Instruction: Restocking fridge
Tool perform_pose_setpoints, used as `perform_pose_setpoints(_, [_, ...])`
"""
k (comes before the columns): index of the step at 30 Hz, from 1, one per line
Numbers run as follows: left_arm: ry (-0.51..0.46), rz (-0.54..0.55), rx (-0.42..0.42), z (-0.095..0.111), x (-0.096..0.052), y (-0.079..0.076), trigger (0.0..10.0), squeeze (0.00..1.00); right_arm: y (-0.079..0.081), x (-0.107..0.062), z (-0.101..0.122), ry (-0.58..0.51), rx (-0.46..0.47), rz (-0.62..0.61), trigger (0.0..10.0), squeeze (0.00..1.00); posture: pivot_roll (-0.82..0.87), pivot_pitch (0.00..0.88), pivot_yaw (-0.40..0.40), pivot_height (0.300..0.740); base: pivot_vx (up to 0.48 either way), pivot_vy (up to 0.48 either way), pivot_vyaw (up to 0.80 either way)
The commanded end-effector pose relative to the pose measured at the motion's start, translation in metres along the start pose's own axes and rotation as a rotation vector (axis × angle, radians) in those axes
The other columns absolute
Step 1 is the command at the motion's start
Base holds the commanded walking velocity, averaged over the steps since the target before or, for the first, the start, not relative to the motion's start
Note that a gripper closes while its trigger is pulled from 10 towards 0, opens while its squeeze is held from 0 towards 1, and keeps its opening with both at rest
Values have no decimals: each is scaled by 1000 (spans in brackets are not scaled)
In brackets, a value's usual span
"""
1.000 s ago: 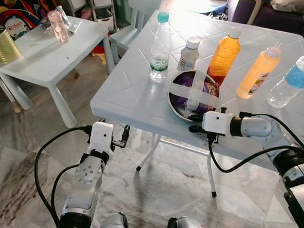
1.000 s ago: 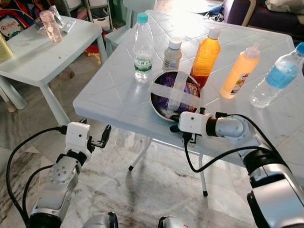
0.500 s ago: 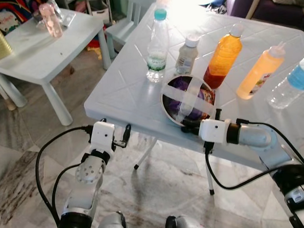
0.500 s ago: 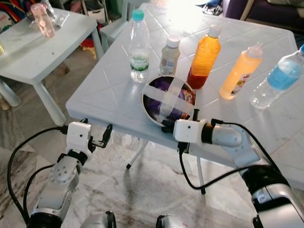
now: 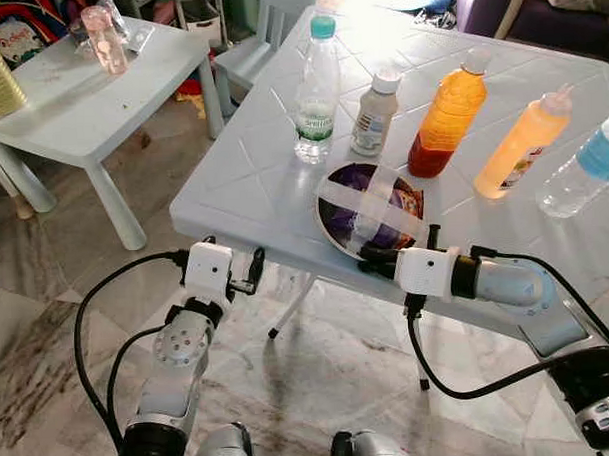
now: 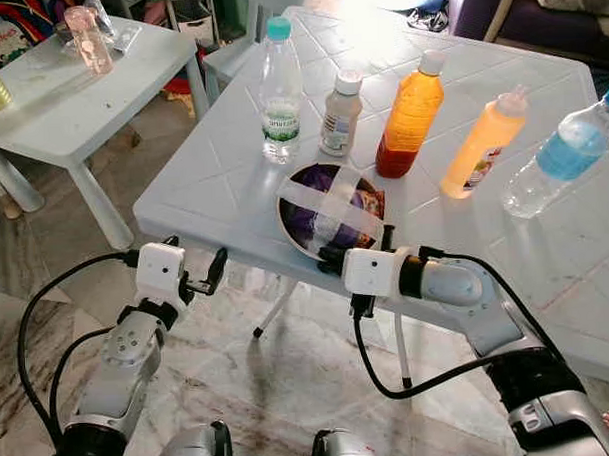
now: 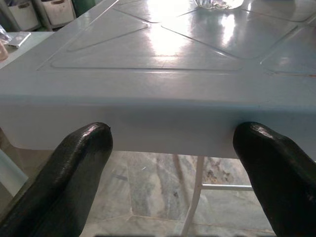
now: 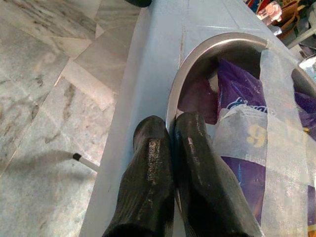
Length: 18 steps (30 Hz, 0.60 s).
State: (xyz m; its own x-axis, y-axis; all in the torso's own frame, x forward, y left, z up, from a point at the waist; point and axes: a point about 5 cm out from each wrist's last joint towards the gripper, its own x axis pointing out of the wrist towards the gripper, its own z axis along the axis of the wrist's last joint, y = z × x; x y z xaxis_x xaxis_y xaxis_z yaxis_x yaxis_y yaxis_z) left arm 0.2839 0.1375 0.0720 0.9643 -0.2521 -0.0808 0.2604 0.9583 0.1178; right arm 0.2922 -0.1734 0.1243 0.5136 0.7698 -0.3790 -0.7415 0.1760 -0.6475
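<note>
Steel bowl (image 5: 369,211), taped over a purple packet, is sitting at the near edge of the white table (image 5: 243,180). Right gripper (image 8: 170,148) is pinching its near rim, one finger inside, one outside. Judged light and rigid but slick; the rim is the only sound hold, and the tape may be keeping the contents in. Left gripper (image 7: 173,148) is hovering released before the table edge. Behind the bowl, bottles are standing: water bottle (image 5: 318,87), orange juice bottle (image 5: 444,118).
</note>
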Motion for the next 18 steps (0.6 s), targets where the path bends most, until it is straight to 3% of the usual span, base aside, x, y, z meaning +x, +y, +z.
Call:
perform_pose_setpoints(1, [16, 6, 1, -2, 0, 1, 10000, 0, 11, -6, -12, 80, 49, 38, 10000, 804, 57, 108, -33, 740, 0, 0, 0])
perform_pose_setpoints(2, [16, 7, 0, -2, 0, 1, 10000, 0, 10, -8, -13, 94, 41, 31, 10000, 1000, 56, 108, -33, 740, 0, 0, 0])
perform_pose_setpoints(12, [18, 4, -3, -1, 1, 1, 10000, 0, -8, -18, -18, 173, -1, -24, 10000, 1000, 54, 108, -28, 740, 0, 0, 0])
perform_pose_setpoints(13, [17, 4, -4, -1, 1, 1, 10000, 0, -10, -19, -18, 178, -7, -32, 10000, 820, 54, 108, -28, 740, 0, 0, 0])
perform_pose_setpoints(14, [18, 4, -4, -1, 1, 1, 10000, 0, -13, -20, -19, 187, -17, -43, 10000, 235, 54, 109, -27, 740, 0, 0, 0])
perform_pose_setpoints(15, [18, 4, -3, -1, 1, 1, 10000, 0, -14, -21, -19, 192, -21, -47, 10000, 235, 54, 109, -27, 740, 0, 0, 0])
perform_pose_setpoints(16, [18, 5, -4, -1, 1, 1, 10000, 0, -17, -21, -19, 193, -26, -60, 10000, 0, 55, 109, -27, 740, 0, 0, 0])
perform_pose_setpoints(18, [18, 5, -4, -1, 1, 1, 10000, 0, -19, -21, -19, 190, -27, -67, 10000, 0, 54, 110, -27, 740, 0, 0, 0])
